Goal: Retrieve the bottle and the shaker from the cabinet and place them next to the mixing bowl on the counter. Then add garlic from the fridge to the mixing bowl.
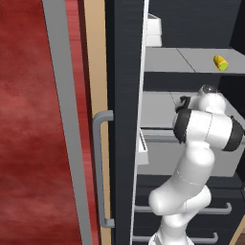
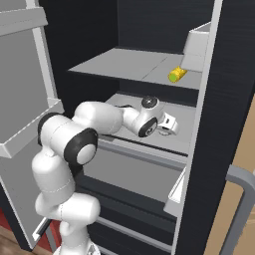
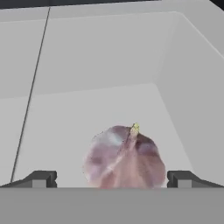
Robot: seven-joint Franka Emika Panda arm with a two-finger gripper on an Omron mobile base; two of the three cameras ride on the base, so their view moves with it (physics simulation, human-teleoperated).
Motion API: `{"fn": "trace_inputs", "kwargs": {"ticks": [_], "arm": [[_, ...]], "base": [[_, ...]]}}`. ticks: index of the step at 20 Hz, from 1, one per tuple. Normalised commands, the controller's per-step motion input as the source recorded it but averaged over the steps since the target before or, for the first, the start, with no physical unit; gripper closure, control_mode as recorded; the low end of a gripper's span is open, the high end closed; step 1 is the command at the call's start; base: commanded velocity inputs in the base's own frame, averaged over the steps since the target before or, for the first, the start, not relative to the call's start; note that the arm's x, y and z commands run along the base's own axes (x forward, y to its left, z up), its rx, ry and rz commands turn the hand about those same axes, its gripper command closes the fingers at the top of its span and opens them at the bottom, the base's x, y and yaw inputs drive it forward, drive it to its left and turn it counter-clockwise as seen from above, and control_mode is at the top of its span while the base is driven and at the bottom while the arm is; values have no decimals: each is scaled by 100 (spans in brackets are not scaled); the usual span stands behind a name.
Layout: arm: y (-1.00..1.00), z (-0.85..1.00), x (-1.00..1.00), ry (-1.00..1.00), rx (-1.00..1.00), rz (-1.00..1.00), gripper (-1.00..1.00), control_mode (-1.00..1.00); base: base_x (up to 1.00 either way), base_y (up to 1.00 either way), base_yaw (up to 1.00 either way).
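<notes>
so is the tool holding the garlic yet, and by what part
Nothing is held: the tool stands open, its tips either side of the garlic on the fridge shelf.

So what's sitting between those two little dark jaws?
A purplish-white garlic bulb with a yellowish tip, lying on the fridge's pale grey shelf, seen in the hand view.
</notes>
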Motion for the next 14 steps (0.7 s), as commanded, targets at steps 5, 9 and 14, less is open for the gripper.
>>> {"fn": "trace_inputs", "kwargs": {"ticks": [5, 9, 14], "arm": [[-16, -17, 36, 0, 0, 0, -100, -100], [-5, -24, 11, 0, 0, 0, -100, -100], [0, -18, -27, 0, 0, 0, -100, -100]], "base": [[0, 0, 0], [0, 0, 0], [0, 0, 0]]}}
